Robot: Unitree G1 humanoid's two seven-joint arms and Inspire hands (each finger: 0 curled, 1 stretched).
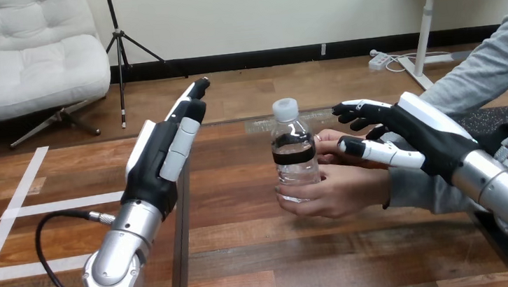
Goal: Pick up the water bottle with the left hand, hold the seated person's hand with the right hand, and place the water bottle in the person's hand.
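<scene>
Clear plastic water bottle (294, 155) with white cap and black band stands upright, wrapped by the person's hand (336, 190) over the wooden table (248, 256). Left hand (164, 152) is raised with fingers straight and holding nothing, the bottle well off its fingertips. Right hand (419, 134) has fingers loosely spread, gripping nothing, just above the person's hand. Bottle sits just beyond its fingertips.

Bare table (248, 256) lies between the left hand (168, 152) and the bottle (294, 150), leaving the bottle's left side open to reach. Its right side is blocked by the person's hand (340, 191) wrapped round it, with the right hand (412, 139) over that. The near table is free.
</scene>
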